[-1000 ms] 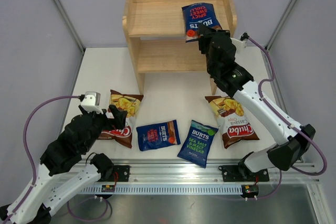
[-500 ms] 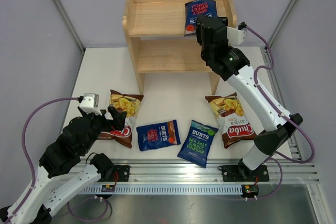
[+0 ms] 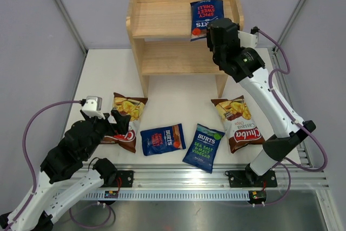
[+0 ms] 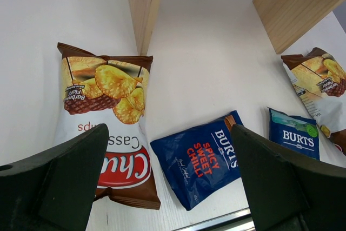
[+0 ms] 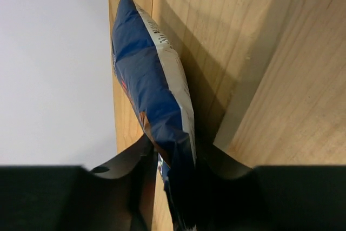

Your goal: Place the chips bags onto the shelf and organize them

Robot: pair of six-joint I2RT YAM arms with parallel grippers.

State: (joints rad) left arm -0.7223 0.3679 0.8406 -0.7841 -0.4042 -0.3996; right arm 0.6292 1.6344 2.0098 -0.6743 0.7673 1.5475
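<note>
A dark blue Burts chips bag [image 3: 205, 17] stands upright at the right end of the shelf [image 3: 162, 20] on its top tier. My right gripper [image 3: 210, 32] is shut on its lower edge. In the right wrist view the bag [image 5: 151, 79] runs between both fingers of that gripper [image 5: 175, 147], against the wood [image 5: 281, 79]. My left gripper [image 3: 120, 123] hangs open over the table. Below it lie a brown Chuba bag [image 4: 105, 133] and a blue Burts spicy bag [image 4: 203, 158], with nothing between the fingers of the gripper [image 4: 168, 131].
On the table lie a Chuba bag [image 3: 127, 120], a Burts spicy bag [image 3: 163, 139], a Burts sea salt bag [image 3: 203, 147] and a second Chuba bag [image 3: 240, 123]. The lower tier [image 3: 173, 58] holds nothing. Shelf legs [image 4: 143, 4] stand just beyond the bags.
The right arm carried the blue bag further onto the top tier and stood it more upright, then drew back slightly. The left arm has barely moved.
</note>
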